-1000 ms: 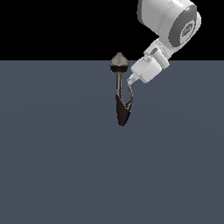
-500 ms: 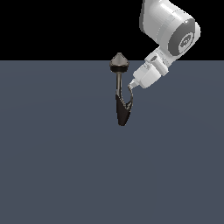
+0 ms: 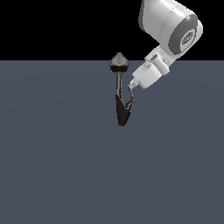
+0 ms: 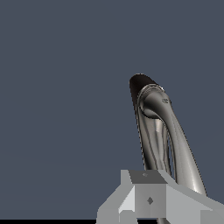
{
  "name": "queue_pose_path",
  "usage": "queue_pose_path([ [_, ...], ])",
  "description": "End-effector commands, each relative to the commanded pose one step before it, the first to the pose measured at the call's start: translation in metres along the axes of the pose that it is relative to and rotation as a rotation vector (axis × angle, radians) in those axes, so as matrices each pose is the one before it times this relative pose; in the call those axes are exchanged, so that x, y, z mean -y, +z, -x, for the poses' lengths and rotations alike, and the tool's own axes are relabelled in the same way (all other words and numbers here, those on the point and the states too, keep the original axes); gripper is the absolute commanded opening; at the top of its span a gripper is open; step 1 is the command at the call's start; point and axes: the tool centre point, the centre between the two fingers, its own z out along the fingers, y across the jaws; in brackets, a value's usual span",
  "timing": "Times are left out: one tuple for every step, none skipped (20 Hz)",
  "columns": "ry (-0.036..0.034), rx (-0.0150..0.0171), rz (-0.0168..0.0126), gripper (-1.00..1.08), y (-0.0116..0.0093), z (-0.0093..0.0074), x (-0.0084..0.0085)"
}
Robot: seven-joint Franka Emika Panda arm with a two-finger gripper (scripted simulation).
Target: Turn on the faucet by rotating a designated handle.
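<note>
One arm (image 3: 168,28) is seen reaching down from the exterior view's upper right, and it is the largest thing in the scene; a swing that is too wide could carry it into the faucet's upper part. The worktop (image 3: 52,166) is shown as a plain grey-blue surface, and the faucet (image 3: 121,109) stands near its far edge, about the middle of the exterior view. The faucet's grey cone cap (image 3: 119,61) sits on a thin stem above the dark tapered body. The handle (image 3: 130,97), a thin curved prong, is found on the exterior view's right of that body, and the tool (image 3: 131,85) is placed at its upper end, touching or just beside it.

Whether the tool is open or closed cannot be told: in the wrist view only its grey block (image 4: 148,201) is seen, with the handle (image 4: 164,131) running away from it.

Several failures are judged possible. The slim, smooth prong could be slipped off if it is pushed near its tip. The stem could be struck instead of the handle. The faucet would be left off if contact is lost partway.
</note>
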Motion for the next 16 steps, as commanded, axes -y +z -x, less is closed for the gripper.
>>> queue_pose_path([
  [0.00019,0.00004,-0.00033,-1.00,-0.00013,0.00201,-0.00651],
  [0.00000,0.00000,0.00000,-1.00,0.00003,0.00087,-0.00258],
  [0.00000,0.00000,0.00000,-1.00,0.00003,0.00088,-0.00259],
  [0.00000,0.00000,0.00000,-1.00,0.00002,0.00089,-0.00261],
  [0.00000,0.00000,0.00000,-1.00,0.00002,0.00089,-0.00263],
  [0.00000,0.00000,0.00000,-1.00,0.00002,0.00090,-0.00265],
  [0.00000,0.00000,0.00000,-1.00,0.00002,0.00091,-0.00267],
  [0.00000,0.00000,0.00000,-1.00,0.00002,0.00091,-0.00269],
  [0.00000,0.00000,0.00000,-1.00,0.00002,0.00092,-0.00270],
  [0.00030,0.00014,-0.00036,-1.00,-0.00022,0.00073,-0.00275],
  [0.00000,0.00000,0.00000,-1.00,0.00000,0.00000,0.00000],
  [0.00359,-0.00596,-0.01020,-1.00,-0.00182,-0.00554,0.00538],
  [-0.00020,0.00034,0.00057,-1.00,0.00008,-0.00105,-0.00331],
  [-0.00025,0.00041,0.00070,-1.00,0.00015,-0.00104,-0.00333],
  [-0.00020,0.00034,0.00057,-1.00,0.00008,-0.00107,-0.00337],
  [-0.00020,0.00034,0.00057,-1.00,0.00008,-0.00108,-0.00340],
])
